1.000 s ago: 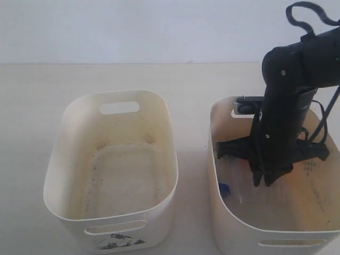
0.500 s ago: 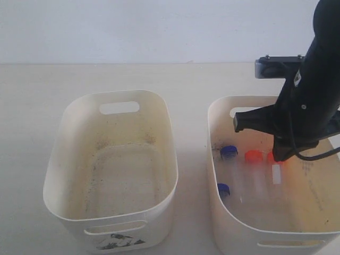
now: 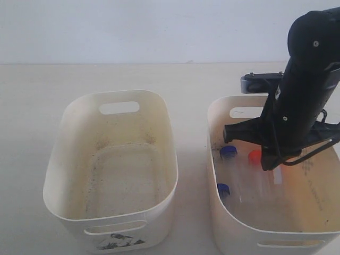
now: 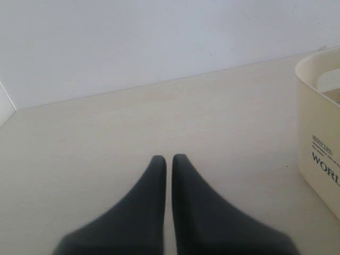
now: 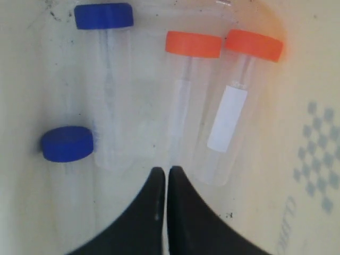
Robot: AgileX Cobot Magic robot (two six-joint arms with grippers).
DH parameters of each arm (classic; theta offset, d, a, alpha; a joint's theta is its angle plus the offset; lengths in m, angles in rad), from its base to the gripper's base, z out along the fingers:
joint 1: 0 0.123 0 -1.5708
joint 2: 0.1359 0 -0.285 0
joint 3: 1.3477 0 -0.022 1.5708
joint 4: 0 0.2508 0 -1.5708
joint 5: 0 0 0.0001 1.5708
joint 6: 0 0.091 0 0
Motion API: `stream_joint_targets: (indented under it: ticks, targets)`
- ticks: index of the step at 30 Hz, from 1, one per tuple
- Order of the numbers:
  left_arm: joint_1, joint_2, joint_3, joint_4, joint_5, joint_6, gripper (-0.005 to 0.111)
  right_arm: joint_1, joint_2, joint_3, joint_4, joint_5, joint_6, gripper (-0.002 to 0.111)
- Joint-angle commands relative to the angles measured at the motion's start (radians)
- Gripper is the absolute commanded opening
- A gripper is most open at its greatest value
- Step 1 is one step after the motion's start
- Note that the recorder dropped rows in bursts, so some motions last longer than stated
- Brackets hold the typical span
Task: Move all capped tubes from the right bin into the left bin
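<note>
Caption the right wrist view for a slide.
Right gripper, fingers shut, above four capped tubes in the right bin.

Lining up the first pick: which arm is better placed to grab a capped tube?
Right. The right tool hangs shut above the four capped tubes in the right bin; the left tool is shut over bare table.

Dark letters "WORL", cut off by the edge, on left bin [image 4: 317,106] wall; small print above unreadable

You have bright, even light; shadows on the table [image 3: 32,133] are faint, and the exterior view looks slightly soft.
</note>
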Motion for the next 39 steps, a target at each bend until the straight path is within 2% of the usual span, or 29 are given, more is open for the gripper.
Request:
stream_joint_targets:
  ticks: [1,8,34,36,37,39]
  targets:
    - [-0.001,0.0,-0.004,-0.004,-0.009,-0.013,0.004,-0.003,-0.013,-0.01,0.038,0.006,-0.012,0.001]
    - [-0.001,0.0,-0.004,-0.004,-0.009,-0.013,0.004,0.043,-0.008,-0.01,0.055,-0.03,-0.027,0.001]
    - [-0.001,0.0,-0.004,-0.004,-0.009,-0.013,0.004,0.043,0.138,-0.008,-0.049,-0.067,0.006,0.002]
    - [-0.001,0.0,-0.004,-0.004,-0.009,-0.013,0.004,0.043,0.138,-0.008,-0.049,-0.064,0.004,0.019]
    - [-0.001,0.0,-0.004,-0.004,-0.009,-0.013,0.004,0.043,0.138,-0.008,-0.049,-0.064,0.001,0.041]
    - [-0.001,0.0,-0.004,-0.004,-0.009,-0.013,0.004,0.043,0.138,-0.008,-0.049,-0.066,0.005,0.068]
